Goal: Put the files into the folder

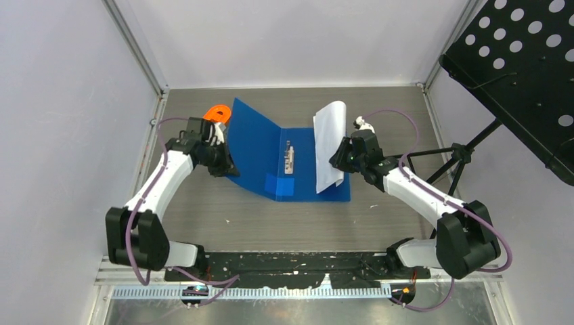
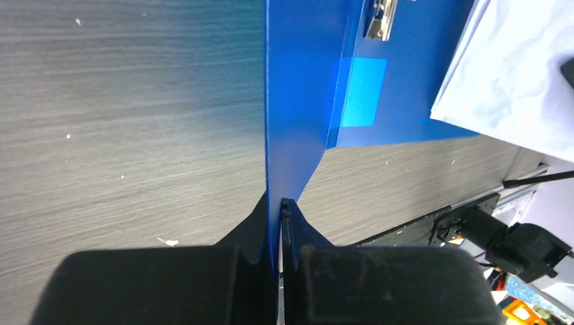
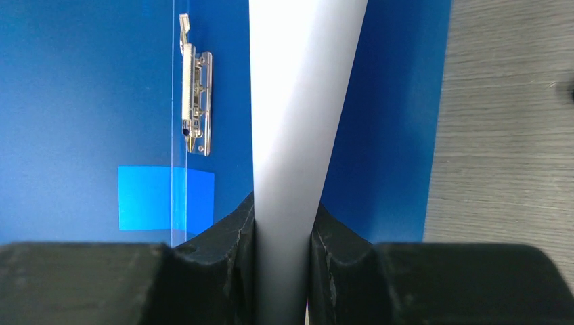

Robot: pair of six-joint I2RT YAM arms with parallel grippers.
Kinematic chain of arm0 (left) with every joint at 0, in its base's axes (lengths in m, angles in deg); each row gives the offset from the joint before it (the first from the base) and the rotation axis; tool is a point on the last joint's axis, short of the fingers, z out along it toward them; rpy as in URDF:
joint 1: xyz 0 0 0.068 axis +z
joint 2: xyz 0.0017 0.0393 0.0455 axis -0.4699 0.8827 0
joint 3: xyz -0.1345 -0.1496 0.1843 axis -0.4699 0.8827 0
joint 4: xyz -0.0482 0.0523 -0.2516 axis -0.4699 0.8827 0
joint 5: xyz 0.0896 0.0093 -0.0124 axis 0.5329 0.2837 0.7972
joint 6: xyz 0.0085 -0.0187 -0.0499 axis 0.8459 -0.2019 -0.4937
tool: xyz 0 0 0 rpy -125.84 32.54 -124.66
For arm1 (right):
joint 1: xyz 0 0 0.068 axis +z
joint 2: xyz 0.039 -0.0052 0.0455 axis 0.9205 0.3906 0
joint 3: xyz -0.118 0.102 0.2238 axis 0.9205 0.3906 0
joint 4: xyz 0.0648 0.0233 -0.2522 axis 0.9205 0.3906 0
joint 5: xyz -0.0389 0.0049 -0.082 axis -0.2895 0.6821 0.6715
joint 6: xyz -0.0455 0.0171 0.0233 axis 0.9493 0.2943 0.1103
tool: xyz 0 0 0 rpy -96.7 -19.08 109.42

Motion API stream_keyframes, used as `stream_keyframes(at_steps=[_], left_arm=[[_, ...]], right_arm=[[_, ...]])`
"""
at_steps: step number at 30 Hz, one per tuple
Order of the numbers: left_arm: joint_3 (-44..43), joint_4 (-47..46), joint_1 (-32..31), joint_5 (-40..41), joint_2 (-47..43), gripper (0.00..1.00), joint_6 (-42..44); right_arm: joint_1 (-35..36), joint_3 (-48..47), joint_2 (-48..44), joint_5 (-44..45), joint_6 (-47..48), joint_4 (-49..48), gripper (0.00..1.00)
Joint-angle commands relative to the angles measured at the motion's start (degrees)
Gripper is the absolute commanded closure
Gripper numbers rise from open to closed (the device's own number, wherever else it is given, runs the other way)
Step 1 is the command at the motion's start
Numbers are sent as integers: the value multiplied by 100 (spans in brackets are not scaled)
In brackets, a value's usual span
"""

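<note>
The blue folder (image 1: pixel 260 152) lies open on the table, its metal clip (image 1: pixel 290 161) along the spine. My left gripper (image 1: pixel 223 164) is shut on the edge of the folder's left cover (image 2: pixel 288 101) and holds that cover raised and tilted. My right gripper (image 1: pixel 336 160) is shut on the white files (image 1: pixel 330 145), which curl upward over the folder's right half. In the right wrist view the files (image 3: pixel 298 122) run up between my fingers, with the clip (image 3: pixel 195 101) to their left and the blue folder (image 3: pixel 68 101) behind them. The files also show in the left wrist view (image 2: pixel 514 74).
An orange object (image 1: pixel 218 112) sits behind the folder's left cover. A black perforated stand (image 1: pixel 521 74) on a tripod reaches in from the right. The enclosure has white walls. A black strip (image 1: pixel 284 264) runs along the table's near edge.
</note>
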Motion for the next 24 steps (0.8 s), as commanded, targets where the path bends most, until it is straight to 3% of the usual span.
stream_keyframes(at_steps=[1, 10, 24], left_arm=[[670, -177, -132, 33, -688, 100, -321], [2090, -330, -393, 130, -2173, 100, -1061], [1858, 411, -391, 177, -2439, 100, -259]], right_arm=[[10, 36, 68, -406, -58, -446, 69], [334, 211, 71, -678, -441, -662, 69], [765, 206, 523, -1089, -806, -1052, 69]])
